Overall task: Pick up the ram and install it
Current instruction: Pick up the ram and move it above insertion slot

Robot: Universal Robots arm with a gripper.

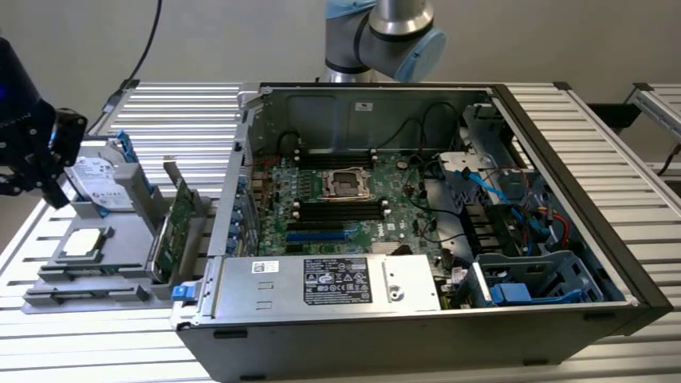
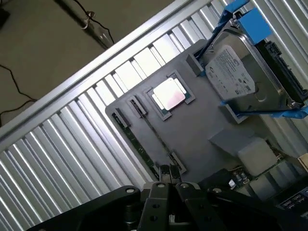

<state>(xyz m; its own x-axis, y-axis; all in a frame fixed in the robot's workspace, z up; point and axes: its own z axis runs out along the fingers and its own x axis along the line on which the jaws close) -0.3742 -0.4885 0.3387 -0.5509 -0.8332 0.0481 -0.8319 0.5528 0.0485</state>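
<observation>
- the claw (image 2: 172, 186) hangs over the gray tray (image 2: 202, 130), above it and not touching. the tray sits on the slatted table at the exterior view's left, beside the open computer case (image 1: 596, 159).
- its two black fingers (image 2: 159, 190) look drawn close together with nothing between them. i judge it narrow and empty.
- the ram (image 2: 139, 144) stands on its edge in a thin groove of the tray, so it shows as a slim green line. it has not been lifted.
- in the wrist view, the end of the ram nearest the claw sits just ahead of the claw's tips, and its long axis runs straight away from them along the groove. even so, the claw is lined up roughly over the middle of the stick, not its end.
- other things in the tray:
  - a silver processor (image 2: 168, 94) lies flat in a square pocket next to the ram's groove.
  - a hard drive (image 2: 240, 72) in a blue carrier leans in its own holder farther off.
  - a broader green card (image 1: 175, 231) stands upright at the tray's edge nearest the case.
- inside the case, the black memory slots (image 1: 338, 209) flank the processor socket. i can make out no stick in them.
</observation>
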